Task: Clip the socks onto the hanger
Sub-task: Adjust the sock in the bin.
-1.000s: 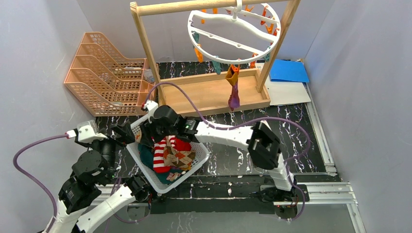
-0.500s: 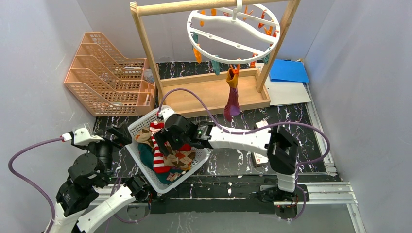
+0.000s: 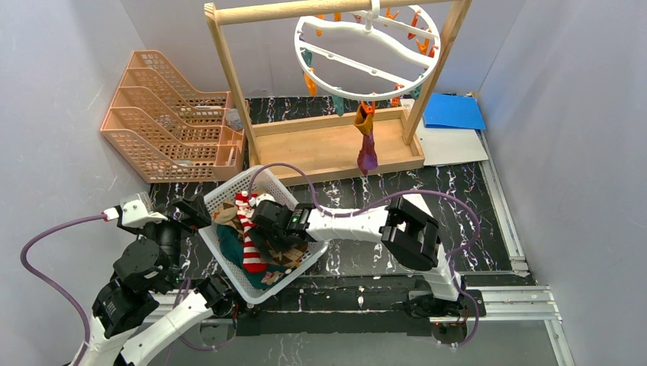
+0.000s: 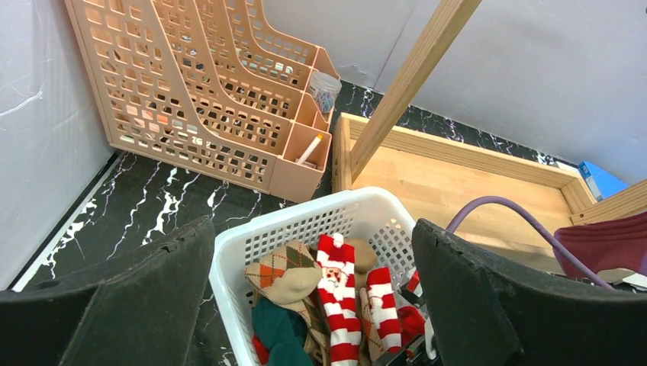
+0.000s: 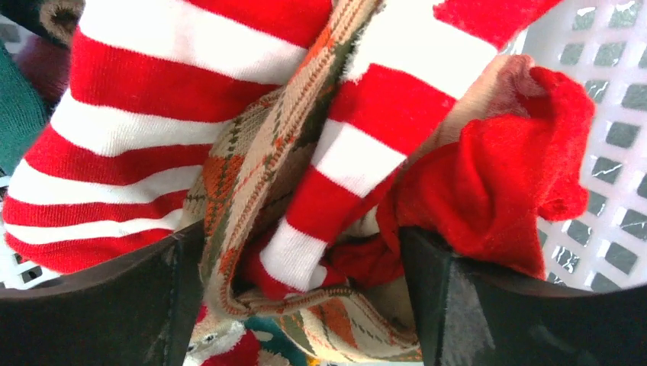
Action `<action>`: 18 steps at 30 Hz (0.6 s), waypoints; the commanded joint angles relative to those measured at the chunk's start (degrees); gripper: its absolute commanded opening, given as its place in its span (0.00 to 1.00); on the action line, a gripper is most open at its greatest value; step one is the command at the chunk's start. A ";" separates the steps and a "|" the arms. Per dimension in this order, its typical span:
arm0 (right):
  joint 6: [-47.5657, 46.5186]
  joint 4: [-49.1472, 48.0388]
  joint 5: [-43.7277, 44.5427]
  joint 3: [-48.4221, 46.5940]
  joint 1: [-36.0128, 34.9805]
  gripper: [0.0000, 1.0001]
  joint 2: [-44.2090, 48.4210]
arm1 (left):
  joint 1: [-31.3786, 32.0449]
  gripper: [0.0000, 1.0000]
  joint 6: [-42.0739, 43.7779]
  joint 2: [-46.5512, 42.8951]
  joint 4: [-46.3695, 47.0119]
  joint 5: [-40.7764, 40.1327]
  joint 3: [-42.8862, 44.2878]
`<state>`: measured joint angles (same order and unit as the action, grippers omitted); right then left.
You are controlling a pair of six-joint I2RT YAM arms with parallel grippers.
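Observation:
The white round hanger [image 3: 366, 53] with orange and teal clips hangs from the wooden rack. One maroon sock with an orange cuff [image 3: 367, 149] dangles from a clip. The other socks lie piled in a white basket [image 3: 226, 263]: red-and-white striped [image 4: 339, 305], argyle [image 4: 286, 274] and dark teal [image 4: 278, 335]. My right gripper [image 3: 268, 229] is open and pushed down into the pile. A striped sock [image 5: 358, 130] and the argyle sock [image 5: 252, 175] lie between its fingers, next to a red sock [image 5: 488, 191]. My left gripper [image 4: 313, 305] is open at the basket's left rim and holds nothing.
The wooden rack [image 3: 229, 84] with its tray base stands behind the basket. A peach file organiser [image 3: 164, 114] sits at the back left and a blue sheet [image 3: 454, 110] at the back right. A purple cable [image 3: 343, 200] arcs over the right arm.
My right gripper opened wide and sank from the basket's far rim down into the sock pile. The hanging sock swung a little. The left arm barely moved.

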<state>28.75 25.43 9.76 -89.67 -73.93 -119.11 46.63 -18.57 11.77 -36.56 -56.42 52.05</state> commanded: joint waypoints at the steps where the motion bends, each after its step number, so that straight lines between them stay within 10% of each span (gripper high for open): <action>1: 1.31 4.14 1.58 -1.29 -0.05 0.90 -2.17 | 0.17 0.98 -1.03 0.08 -0.09 -0.88 0.14; 6: 1.27 -0.46 2.28 2.03 -0.16 0.38 2.98 | 0.14 0.98 -0.94 0.26 -0.34 -0.88 0.79; 11: -1.41 -3.29 1.68 0.30 -0.42 0.06 10.05 | 0.18 0.98 -1.01 0.48 -0.23 -0.77 1.03; 18: -4.56 -0.35 0.62 -9.75 -0.42 0.01 11.92 | 0.13 0.98 -2.13 0.71 -0.34 -0.03 0.48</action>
<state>26.85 25.78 10.76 -92.82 -74.00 -110.08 46.63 -19.09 11.77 -36.56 -56.14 52.10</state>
